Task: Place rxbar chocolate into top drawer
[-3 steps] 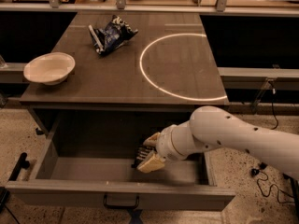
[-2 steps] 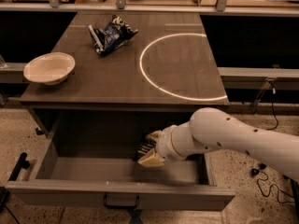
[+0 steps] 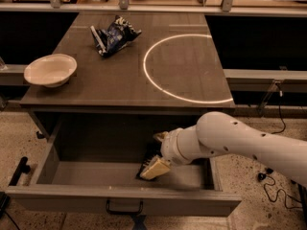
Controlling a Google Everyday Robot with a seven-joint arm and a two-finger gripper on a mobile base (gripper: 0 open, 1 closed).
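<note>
We are counting one top drawer [image 3: 57,198], standing open, one rxbar chocolate [image 3: 144,166], one white bowl [image 3: 50,70] and one blue chip bag [image 3: 114,35] on the table [image 3: 192,71]. The single white arm [image 3: 240,140] is reaching in from the right and bending down into the drawer, its gripper [image 3: 153,168] lying against the dark bar near the drawer's middle. We are unable to tell whether it is clamping it.
</note>
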